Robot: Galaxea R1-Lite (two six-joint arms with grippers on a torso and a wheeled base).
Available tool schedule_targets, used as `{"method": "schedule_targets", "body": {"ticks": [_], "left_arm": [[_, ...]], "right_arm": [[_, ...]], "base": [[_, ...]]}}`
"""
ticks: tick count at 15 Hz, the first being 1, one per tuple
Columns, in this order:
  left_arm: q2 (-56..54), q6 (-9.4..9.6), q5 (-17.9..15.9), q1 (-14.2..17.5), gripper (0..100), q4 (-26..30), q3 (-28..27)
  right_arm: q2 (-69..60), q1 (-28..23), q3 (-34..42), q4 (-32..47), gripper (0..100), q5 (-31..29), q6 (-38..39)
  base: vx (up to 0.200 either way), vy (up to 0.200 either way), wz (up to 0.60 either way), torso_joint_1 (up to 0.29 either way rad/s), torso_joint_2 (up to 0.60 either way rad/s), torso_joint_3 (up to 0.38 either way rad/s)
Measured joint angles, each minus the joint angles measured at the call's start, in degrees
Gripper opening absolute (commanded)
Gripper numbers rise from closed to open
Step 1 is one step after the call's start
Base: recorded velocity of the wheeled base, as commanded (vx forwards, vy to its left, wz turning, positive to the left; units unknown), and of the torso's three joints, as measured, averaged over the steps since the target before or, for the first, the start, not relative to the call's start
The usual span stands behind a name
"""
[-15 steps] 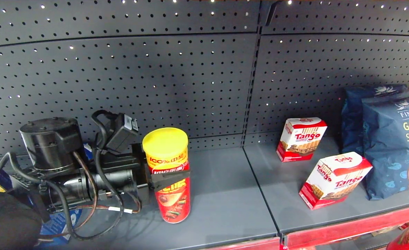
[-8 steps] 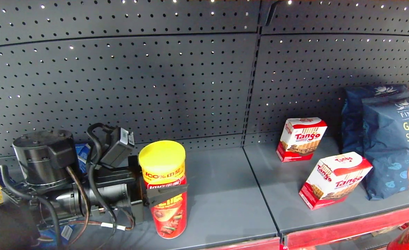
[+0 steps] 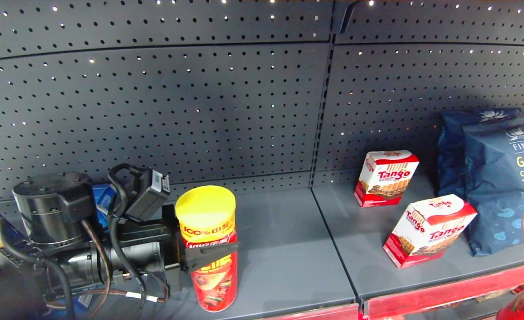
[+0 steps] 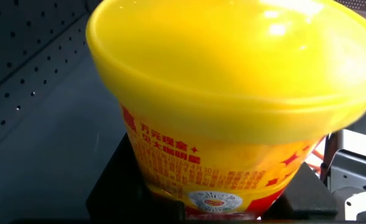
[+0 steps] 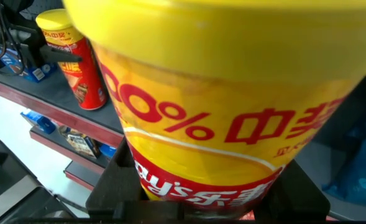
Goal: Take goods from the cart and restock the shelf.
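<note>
Where the grey shelf [image 3: 288, 249] runs across the head view under its pegboard back [image 3: 199, 111], two blue snack bags [image 3: 502, 178] stand upright at the far right, one behind the other. Just beside them, toward the middle, sit two wafer boxes: the rear box [image 3: 386, 178] near the back panel, the front box [image 3: 429, 231] tilted near the red front edge. On the shelf's left section, close to the front edge, a red chip can [image 3: 206, 218] with a yellow lid stands upright; whether its base touches the deck cannot be told. The left gripper [image 3: 213, 253] pinches this can around its middle, coming in from the left. The right gripper [image 5: 207, 205] clamps a second chip can [image 5: 232, 124], its dark fingers [image 5: 117, 180] pressed against either side, well apart from the first can.
</note>
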Motion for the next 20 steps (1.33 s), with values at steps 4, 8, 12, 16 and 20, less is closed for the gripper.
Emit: {"method": "schedule_targets", "body": {"ticks": [4, 8, 12, 16, 20], "left_arm": [[0.3, -0.02, 0.0, -0.7, 0, -0.2, -0.3], [1.3, 0.05, 0.0, -0.9, 0, -0.2, -0.3], [2.0, 0.27, -0.1, -1.4, 100, -0.6, 0.4], [2.3, 0.60, 0.0, -2.0, 100, -0.1, 0.9], [1.4, 0.65, -0.1, -2.6, 100, -0.2, 3.4]], "right_arm": [[0.0, 0.0, 0.1, 0.0, 0, 0.0, 0.0], [-0.1, 0.0, 0.0, 0.0, 0, 0.0, 0.0], [-0.1, 0.0, 0.0, 0.0, 0, 0.0, 0.0], [-0.4, 0.0, 0.0, 0.0, 0, 0.0, 0.0], [-0.5, 0.0, 0.1, 0.1, 0, 0.0, 0.0]], "base": [[0.000, 0.000, 0.00, 0.000, 0.00, 0.000], [0.000, 0.000, 0.00, 0.000, 0.00, 0.000], [0.000, 0.000, 0.00, 0.000, 0.00, 0.000], [0.000, 0.000, 0.00, 0.000, 0.00, 0.000], [0.000, 0.000, 0.00, 0.000, 0.00, 0.000]]}}
